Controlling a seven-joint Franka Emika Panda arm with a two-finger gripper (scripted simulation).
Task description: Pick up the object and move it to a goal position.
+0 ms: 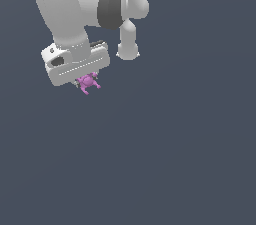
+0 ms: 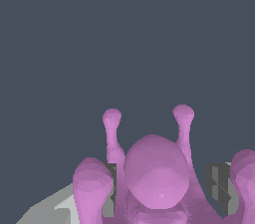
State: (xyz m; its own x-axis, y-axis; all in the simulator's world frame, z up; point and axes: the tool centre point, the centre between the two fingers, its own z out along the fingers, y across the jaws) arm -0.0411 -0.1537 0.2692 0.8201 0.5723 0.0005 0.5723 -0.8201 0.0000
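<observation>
The object (image 1: 89,82) is a small pink-purple lumpy thing with a rounded centre and stubby protrusions. It sits right under the white gripper (image 1: 86,81) at the exterior view's upper left, between the fingers. In the wrist view the object (image 2: 157,175) fills the lower part of the picture, with dark finger pads (image 2: 217,188) on either side of its rounded centre. The gripper is shut on the object. The fingertips are mostly hidden by the hand body in the exterior view.
The white arm (image 1: 80,4) with its dark joint cover (image 1: 111,4) fills the exterior view's upper left. A plain dark grey-blue surface (image 1: 165,159) lies all around.
</observation>
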